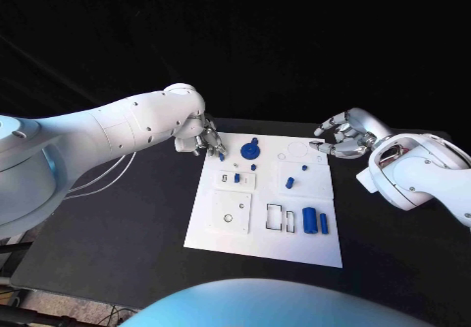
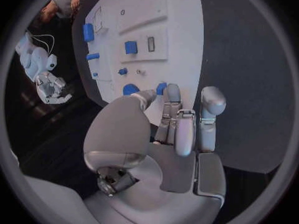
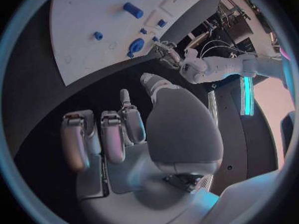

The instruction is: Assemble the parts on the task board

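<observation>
The white task board [image 1: 257,235] lies in the middle of the black table. My left hand [image 1: 203,142] is at its far left corner, and thumb and finger are open around a small blue part [image 2: 161,88] just over the board's edge [image 1: 222,156]. Next to it on the board sits a round blue part [image 1: 250,148] [image 2: 130,89]. My right hand [image 1: 344,139] hovers at the far right corner, fingers loosely bent and holding nothing [image 3: 124,134]. Two blue cylinders [image 1: 309,219] lie side by side near the board's right edge. A short blue part [image 1: 290,182] lies mid-board.
Small blue pieces [image 1: 254,166] dot the board's far half, and rectangular recesses [image 1: 280,215] sit beside the cylinders. Cables [image 1: 98,178] hang under my left arm. Bare black table [image 1: 118,238] lies on both sides of the board.
</observation>
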Motion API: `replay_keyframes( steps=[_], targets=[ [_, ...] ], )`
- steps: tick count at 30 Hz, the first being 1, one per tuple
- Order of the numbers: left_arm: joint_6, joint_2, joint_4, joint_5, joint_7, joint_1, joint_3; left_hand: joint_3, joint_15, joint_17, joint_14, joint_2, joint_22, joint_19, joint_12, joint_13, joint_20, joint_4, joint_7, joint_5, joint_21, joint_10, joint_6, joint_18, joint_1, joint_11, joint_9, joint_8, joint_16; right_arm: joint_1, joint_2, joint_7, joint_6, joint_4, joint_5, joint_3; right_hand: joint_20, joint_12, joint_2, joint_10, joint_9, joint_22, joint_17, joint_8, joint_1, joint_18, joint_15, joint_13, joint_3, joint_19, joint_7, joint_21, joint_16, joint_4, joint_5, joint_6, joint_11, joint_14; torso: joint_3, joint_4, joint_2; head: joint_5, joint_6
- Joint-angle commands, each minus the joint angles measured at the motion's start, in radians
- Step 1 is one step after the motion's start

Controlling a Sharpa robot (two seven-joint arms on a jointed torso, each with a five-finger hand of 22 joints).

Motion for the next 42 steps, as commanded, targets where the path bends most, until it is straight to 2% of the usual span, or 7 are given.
replay_keyframes(
  steps=[1,14,19,26,31,40,42],
  targets=[
    [0.002,0.004,0.000,0.008,0.015,0.000,0.000,0.011,-0.005,0.230,0.086,-0.003,0.097,0.004,0.008,-0.002,-0.006,-0.001,-0.005,-0.007,-0.002,0.002,0.001,0.017,0.013,-0.007,-0.003,0.007,0.005,-0.001,0.001,-0.001,0.008,0.000,-0.006,0.000,-0.006,-0.004,-0.001,-0.004,0.001,0.252,0.257,0.003,-0.011,-0.006,-0.006,0.063,0.008,0.086,0.000,-0.005,0.002,0.000,0.002,-0.009,-0.001,0.105,0.0001,0.0002,0.000,0.002,0.000],
    [0.031,0.004,-0.004,0.008,0.003,0.000,0.000,0.066,-0.008,0.234,0.089,-0.012,0.105,0.010,0.011,-0.012,-0.008,-0.016,-0.008,-0.009,0.002,0.009,0.003,0.016,0.039,-0.010,-0.017,0.010,0.008,-0.001,0.002,-0.001,0.007,-0.001,-0.006,0.000,-0.006,-0.002,0.000,-0.003,0.002,0.251,0.258,0.004,-0.012,-0.006,-0.006,0.064,0.010,0.085,0.000,-0.006,0.002,-0.001,0.003,-0.009,-0.001,0.105,0.0005,-0.0003,0.000,0.003,0.000],
    [0.036,0.004,-0.004,0.007,0.000,0.000,0.000,0.113,-0.010,0.238,0.091,-0.024,0.110,0.014,0.010,-0.022,-0.011,-0.042,-0.011,0.001,0.003,0.015,0.010,0.016,0.058,-0.014,-0.026,0.012,0.010,-0.001,0.002,0.000,0.006,-0.001,-0.006,0.000,-0.006,-0.002,0.000,-0.003,0.002,0.251,0.258,0.004,-0.012,-0.006,-0.006,0.064,0.010,0.085,0.000,-0.006,0.002,-0.001,0.003,-0.009,-0.001,0.105,0.0004,-0.0007,0.000,0.003,0.000],
    [0.022,0.003,-0.002,0.005,0.009,0.000,0.000,0.229,-0.014,0.257,0.102,-0.046,0.126,0.032,0.006,-0.043,-0.015,-0.162,-0.006,0.102,0.023,0.049,0.016,0.011,0.087,-0.013,-0.010,0.051,0.019,-0.002,0.002,0.000,0.003,-0.001,-0.006,0.000,-0.006,-0.003,0.000,-0.003,0.002,0.251,0.257,0.005,-0.013,-0.006,-0.006,0.064,0.010,0.085,0.000,-0.006,0.001,0.000,0.004,-0.009,-0.001,0.104,0.0001,-0.0001,-0.001,0.005,0.000],
    [-0.004,0.000,0.001,0.010,0.019,0.000,-0.001,0.275,-0.015,0.263,0.106,-0.053,0.133,0.048,0.030,-0.018,-0.017,-0.202,-0.005,0.136,0.051,0.087,0.039,0.007,0.078,-0.016,-0.002,0.061,0.022,-0.002,0.003,0.001,0.002,-0.001,-0.006,0.000,-0.006,-0.003,0.000,-0.003,0.002,0.251,0.257,0.005,-0.013,-0.006,-0.006,0.064,0.010,0.085,0.000,-0.006,0.001,0.000,0.004,-0.009,-0.001,0.104,-0.0003,0.0007,-0.001,0.006,0.000],
    [-0.065,-0.012,0.020,0.048,0.032,0.000,-0.002,0.316,-0.027,0.263,0.106,-0.079,0.144,0.073,0.085,0.039,-0.028,-0.251,-0.016,0.255,0.104,0.149,0.082,0.000,0.029,-0.029,0.009,0.067,0.022,-0.002,0.002,0.001,-0.001,-0.002,-0.006,0.000,-0.006,-0.003,0.000,-0.003,0.002,0.251,0.257,0.005,-0.013,-0.006,-0.006,0.064,0.010,0.085,0.000,-0.006,0.001,0.000,0.004,-0.009,-0.001,0.104,-0.0008,0.0000,-0.001,0.009,0.000],
    [-0.086,-0.020,0.034,0.056,0.035,0.000,-0.002,0.321,-0.031,0.263,0.106,-0.088,0.148,0.083,0.099,0.055,-0.032,-0.266,-0.021,0.295,0.125,0.168,0.099,-0.004,0.015,-0.034,0.013,0.066,0.022,-0.002,0.002,0.001,-0.001,-0.002,-0.006,0.000,-0.006,-0.003,0.000,-0.003,0.002,0.251,0.257,0.005,-0.013,-0.006,-0.006,0.064,0.010,0.085,0.000,-0.006,0.001,0.000,0.004,-0.009,-0.001,0.104,-0.0009,-0.0001,-0.001,0.009,0.000]
  ],
)
